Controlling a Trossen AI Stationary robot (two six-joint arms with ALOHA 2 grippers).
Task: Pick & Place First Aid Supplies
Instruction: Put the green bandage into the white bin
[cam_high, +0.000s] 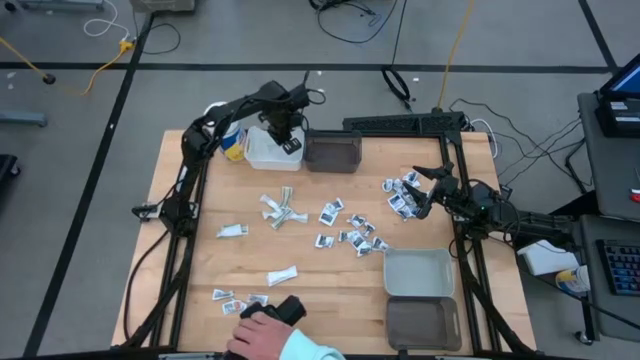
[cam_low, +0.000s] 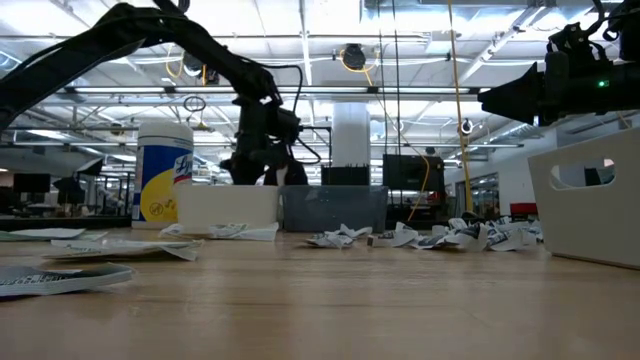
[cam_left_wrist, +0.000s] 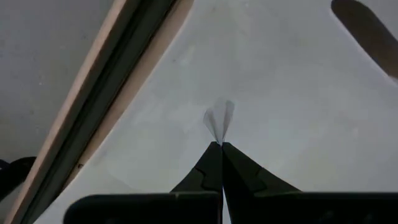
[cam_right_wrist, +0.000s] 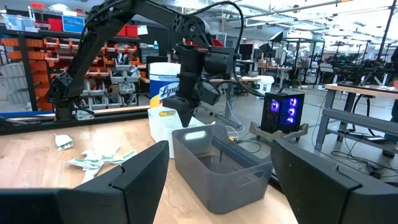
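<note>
Left gripper (cam_left_wrist: 221, 144) over white bin (cam_high: 268, 152), drop pending.
Your left jaws are pinched together on what looks like a thin packet (cam_left_wrist: 219, 119); if it sticks on release, it may miss the bin directly below. Right gripper (cam_high: 428, 185), spread wide, hovers beside scattered packets (cam_high: 352, 232) on the wooden table (cam_high: 200, 270); cluttered workshop behind.

Left claw (cam_right_wrist: 185, 118) over white bin (cam_right_wrist: 180, 134), beside grey bin (cam_right_wrist: 217, 165).

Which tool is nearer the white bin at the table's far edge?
Left. The left tool, shut, sits over the white bin; the right tool, open, hovers by the packets at the right.
</note>
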